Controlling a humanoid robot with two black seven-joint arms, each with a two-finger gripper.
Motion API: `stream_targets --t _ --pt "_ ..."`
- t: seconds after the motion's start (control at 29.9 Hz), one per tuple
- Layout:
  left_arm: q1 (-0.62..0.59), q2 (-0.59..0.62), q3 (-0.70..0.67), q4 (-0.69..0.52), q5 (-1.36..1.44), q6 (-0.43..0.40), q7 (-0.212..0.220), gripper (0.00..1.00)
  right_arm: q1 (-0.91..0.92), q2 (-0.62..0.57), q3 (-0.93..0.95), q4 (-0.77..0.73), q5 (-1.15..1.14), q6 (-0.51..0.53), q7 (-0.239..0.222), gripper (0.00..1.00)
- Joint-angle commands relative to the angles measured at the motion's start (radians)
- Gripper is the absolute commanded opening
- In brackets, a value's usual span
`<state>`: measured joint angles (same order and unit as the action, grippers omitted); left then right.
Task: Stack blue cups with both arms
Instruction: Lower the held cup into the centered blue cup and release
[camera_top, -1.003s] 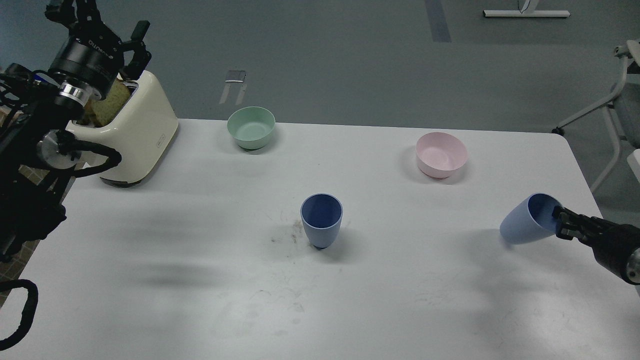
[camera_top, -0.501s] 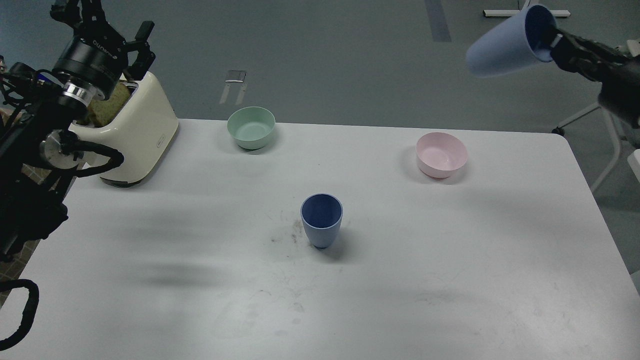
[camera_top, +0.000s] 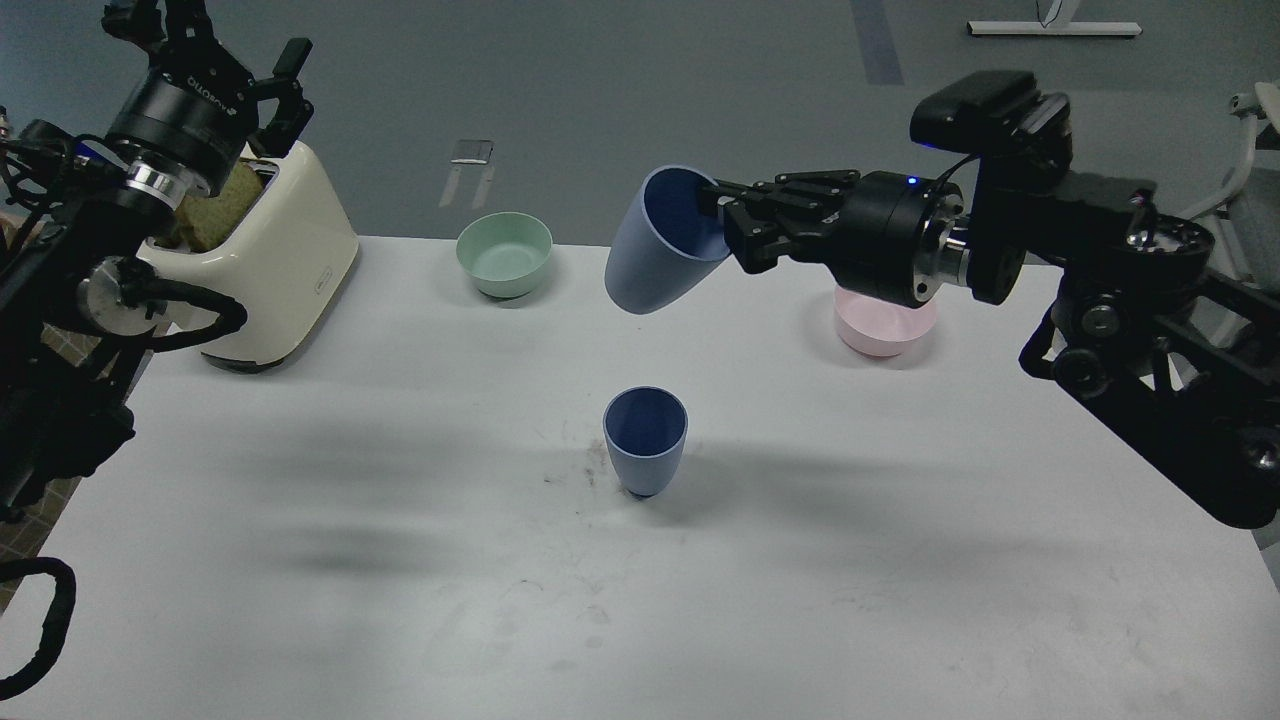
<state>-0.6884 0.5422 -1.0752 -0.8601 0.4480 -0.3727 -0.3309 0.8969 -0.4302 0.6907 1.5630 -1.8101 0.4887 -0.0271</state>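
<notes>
While the right arm (camera_top: 1100, 290) reached in from the right, its jaws (camera_top: 722, 222) were clamped on the rim of one blue cup (camera_top: 655, 250), one finger inside the mouth and one outside. That held cup hung in the air, tilted, base pointing down and left, mouth toward the arm, above and a little behind the second cup (camera_top: 645, 437). Second cup: upright on the white surface (camera_top: 400, 600), near its middle, mouth open upward, untouched, with dark smudges just to its left. Green bowl (camera_top: 503, 254): upright at the far edge of the surface, left of the held cup. Pink bowl (camera_top: 884, 325): far right part of the surface, partly hidden behind the right arm. Cream toaster (camera_top: 275, 270): far left corner. Left arm (camera_top: 90, 250): raised at the left edge, its jaws (camera_top: 215, 50) apart and holding nothing, above the toaster, well apart from both cups.
</notes>
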Motion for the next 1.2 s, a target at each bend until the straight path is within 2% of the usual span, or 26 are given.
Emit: stream_targets --t 0.0,0.53,0.9,1.1,1.14,1.17 --pt "0.0 -0.001 0.0 0.0 -0.002 0.0 0.0 0.97 0.019 0.001 -0.071 0.005 -0.003 0.0 -0.039 0.0" --pt "-0.008 -0.002 -0.002 -0.008 -0.002 0.0 0.0 0.97 0.008 0.002 -0.186 0.005 -0.012 0.0 -0.04 0.0" --pt "-0.006 -0.002 0.0 -0.008 -0.002 0.0 0.0 0.97 -0.015 0.016 -0.191 0.002 -0.044 0.0 -0.04 0.0" --pt "-0.006 -0.002 -0.002 -0.008 -0.002 0.0 0.0 0.97 -0.019 0.019 -0.188 0.002 -0.044 0.0 -0.04 0.22" --pt "-0.008 -0.002 -0.002 -0.008 -0.002 0.0 0.0 0.97 -0.019 0.024 -0.186 0.002 -0.044 0.0 -0.04 0.32" --pt "-0.007 -0.002 -0.002 -0.008 -0.002 0.0 0.0 0.97 -0.019 0.03 -0.184 0.002 -0.044 0.0 -0.04 0.37"
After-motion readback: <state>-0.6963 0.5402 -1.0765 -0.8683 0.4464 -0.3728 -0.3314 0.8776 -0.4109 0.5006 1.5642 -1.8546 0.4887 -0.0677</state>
